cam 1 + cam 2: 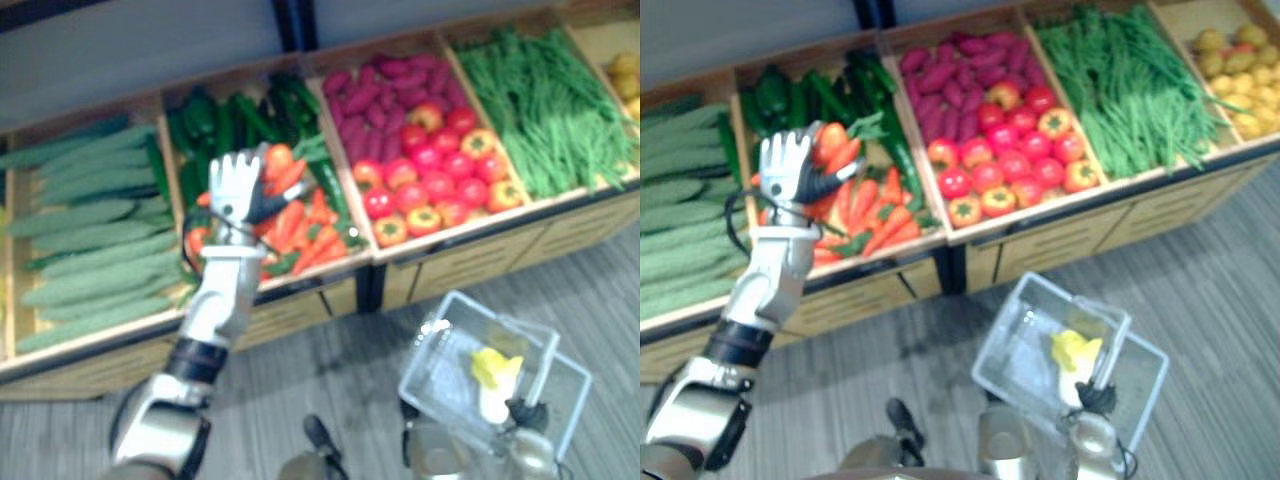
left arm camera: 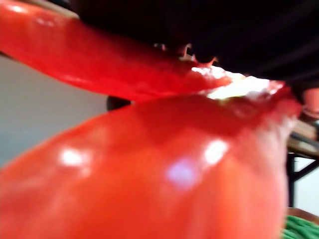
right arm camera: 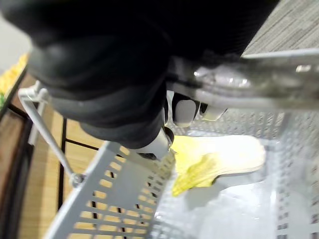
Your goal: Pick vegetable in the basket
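My left hand (image 1: 234, 192) is raised over the bin of carrots (image 1: 305, 232), and its thumb and fingers pinch one carrot (image 1: 281, 166). That carrot (image 2: 149, 174) sits right against the palm in the left wrist view. Lower right, a clear plastic basket (image 1: 437, 345) hangs over the floor. My right hand (image 3: 99, 74) is curled round the basket's handle (image 3: 259, 79). A pale yellow leafy vegetable (image 3: 219, 157) lies inside the basket (image 1: 1020, 335).
A wooden stand (image 1: 470, 262) holds bins of cucumbers (image 1: 85, 240), dark green peppers (image 1: 230, 118), purple sweet potatoes (image 1: 385, 90), red and orange tomatoes (image 1: 435, 170), green beans (image 1: 545, 100) and yellow produce (image 1: 1240, 70). Grey plank floor (image 1: 330, 380) lies in front.
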